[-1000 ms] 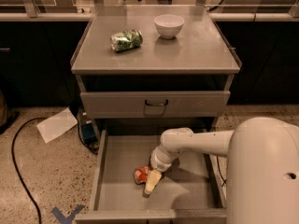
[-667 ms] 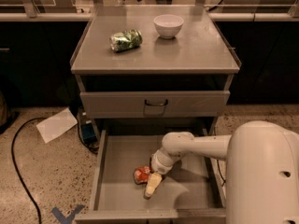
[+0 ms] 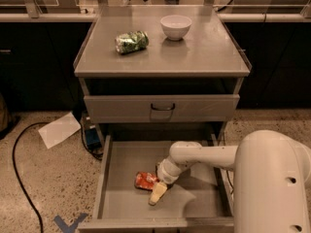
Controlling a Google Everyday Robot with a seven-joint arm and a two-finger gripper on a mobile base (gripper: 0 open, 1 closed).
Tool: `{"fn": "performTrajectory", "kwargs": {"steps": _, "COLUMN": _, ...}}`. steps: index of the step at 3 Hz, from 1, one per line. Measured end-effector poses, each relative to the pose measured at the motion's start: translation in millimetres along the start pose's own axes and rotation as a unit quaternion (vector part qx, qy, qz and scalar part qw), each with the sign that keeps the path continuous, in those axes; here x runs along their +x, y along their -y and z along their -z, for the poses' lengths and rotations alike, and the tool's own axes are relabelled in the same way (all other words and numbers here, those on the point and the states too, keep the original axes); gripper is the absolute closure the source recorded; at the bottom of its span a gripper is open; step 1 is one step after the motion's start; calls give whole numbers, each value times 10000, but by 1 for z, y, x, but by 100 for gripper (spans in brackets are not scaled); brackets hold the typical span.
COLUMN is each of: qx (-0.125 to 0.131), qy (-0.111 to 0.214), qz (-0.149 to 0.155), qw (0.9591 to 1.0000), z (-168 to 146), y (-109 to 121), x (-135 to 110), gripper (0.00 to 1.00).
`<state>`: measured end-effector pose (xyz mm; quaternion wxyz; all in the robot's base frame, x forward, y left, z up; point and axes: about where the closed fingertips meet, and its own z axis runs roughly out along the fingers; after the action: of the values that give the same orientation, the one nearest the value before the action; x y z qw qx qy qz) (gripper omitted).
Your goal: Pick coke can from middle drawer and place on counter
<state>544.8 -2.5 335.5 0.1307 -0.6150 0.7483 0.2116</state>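
**Red can lying in the open drawer, gripper right beside it**

Red and white, the can (image 3: pixel 145 180) is lying on its side on the floor of the drawer (image 3: pixel 121 205), left of the middle. Its long axis is running roughly left to right across the drawer, with the right end pointing at the gripper.

The gripper (image 3: pixel 158 194) is reaching down into the drawer at the can's right end, touching it or just short of it, with its pale tip angling down and to the left, just below and right of the can. The gripper is apart, but whether it is clamping the can cannot be told. The arm (image 3: pixel 204 154) is coming in from the right, low over the drawer floor.

Judging by this, the grasp is the step in hand. The can is sitting to the gripper's left, so a closing move is probably needing to straddle the short axis to keep the can from rolling away.

Nothing else is showing in the drawer. Above it, the closed drawer front (image 3: pixel 160 108) is sitting shut. On the table (image 3: pixel 209 57), the drop-off place, a green can (image 3: pixel 131 41) is lying on its side at the back left and a white bowl (image 3: pixel 175 26) is standing beside it, seemingly holding nothing.
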Motion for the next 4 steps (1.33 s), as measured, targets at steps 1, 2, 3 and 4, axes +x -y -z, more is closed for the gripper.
{"fn": "performTrajectory", "kwargs": {"steps": 1, "qx": 0, "qy": 0, "qz": 0, "qw": 10000, "z": 0, "y": 0, "x": 0, "gripper": 36}}
{"fn": "performTrajectory", "kwargs": {"steps": 2, "qx": -1, "qy": 0, "qz": 0, "qw": 10000, "z": 0, "y": 0, "x": 0, "gripper": 59}}
{"fn": "performTrajectory", "kwargs": {"steps": 3, "qx": -1, "qy": 0, "qz": 0, "qw": 10000, "z": 0, "y": 0, "x": 0, "gripper": 82}}
{"fn": "performTrajectory", "kwargs": {"steps": 4, "qx": -1, "qy": 0, "qz": 0, "qw": 10000, "z": 7, "y": -1, "x": -4, "gripper": 100}}
